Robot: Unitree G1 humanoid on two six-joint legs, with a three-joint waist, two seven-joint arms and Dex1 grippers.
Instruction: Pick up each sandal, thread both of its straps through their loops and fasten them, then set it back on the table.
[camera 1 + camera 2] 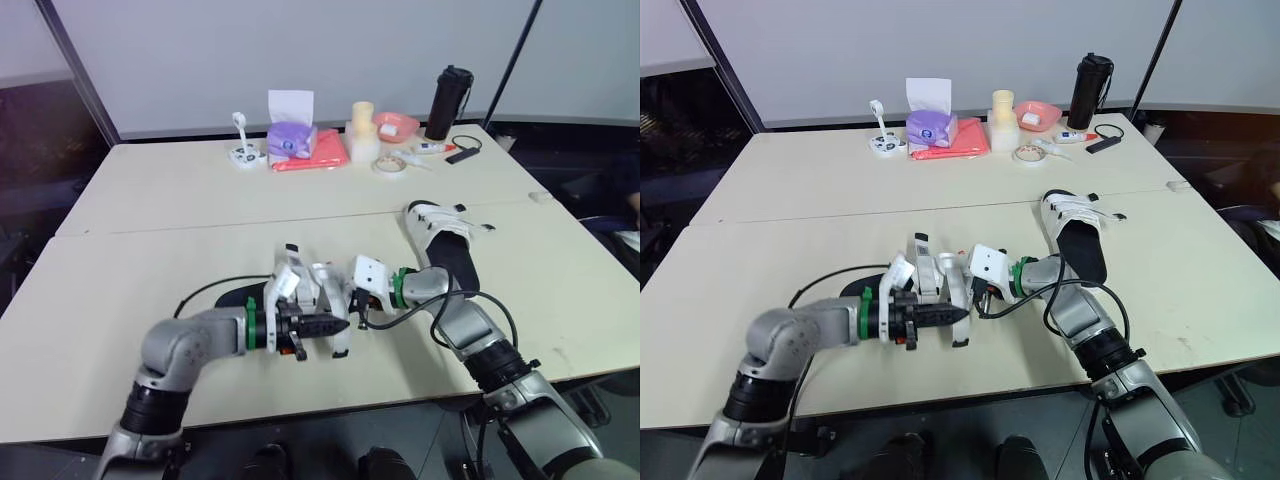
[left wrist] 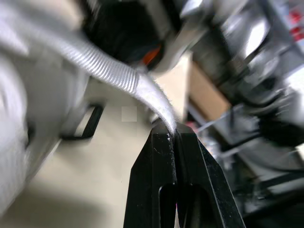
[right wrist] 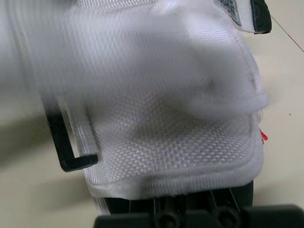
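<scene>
Between the two grippers, low over the cream table [image 1: 200,200], is the black-soled sandal with white mesh straps [image 1: 300,285]. Left gripper [image 2: 173,135] is clenched on its white ribbed strap [image 2: 118,71]! Right gripper [image 1: 352,300] is against the mesh, its grip impossible to tell. Beyond it lies the second sandal [image 1: 445,245].

Both arms of the Unitree G1 wear silver-grey metal casings. The left arm [image 1: 185,348] and right arm [image 1: 470,335] are each broken by black ribbed joint rings. A green band [image 1: 251,322] circles the left wrist and a second green band [image 1: 399,285] circles the right. A white, boxy camera housing [image 1: 369,272] sits on the right wrist. Black cables [image 1: 497,305] loop off the right forearm. The left gripper [image 1: 344,324] is black, its two fingers [image 2: 156,185] flat-sided and tapering to a wedge, each slotted low down. The right arm's end piece, a black bar [image 3: 190,221], carries round screw heads.
</scene>
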